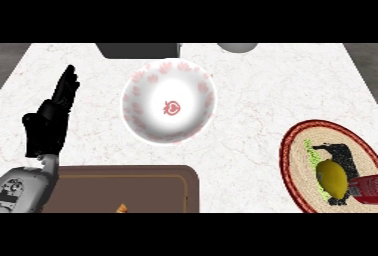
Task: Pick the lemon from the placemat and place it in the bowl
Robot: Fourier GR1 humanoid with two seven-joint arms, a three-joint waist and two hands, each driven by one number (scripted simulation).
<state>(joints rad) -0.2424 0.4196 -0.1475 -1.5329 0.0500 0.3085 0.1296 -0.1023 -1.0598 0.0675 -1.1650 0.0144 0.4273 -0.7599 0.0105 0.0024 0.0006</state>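
Nearest me, at the lower right, the lemon point(333, 177) lies on the round red-rimmed placemat point(295, 165), its long axis running roughly near-to-far. My right hand point(341, 152) is not in view: the dark shapes beyond the lemon's far end and under its near end are the placemat's printed pattern. A red object point(367, 189) sits just beside the lemon at the frame edge. My left hand point(50, 122) rests at the far left with fingers straight up, holding nothing, well apart from the fruit, so I judge the right side is the one for this pick. Farther off and to the left stands the bowl point(170, 102), so the carry must go up-left.
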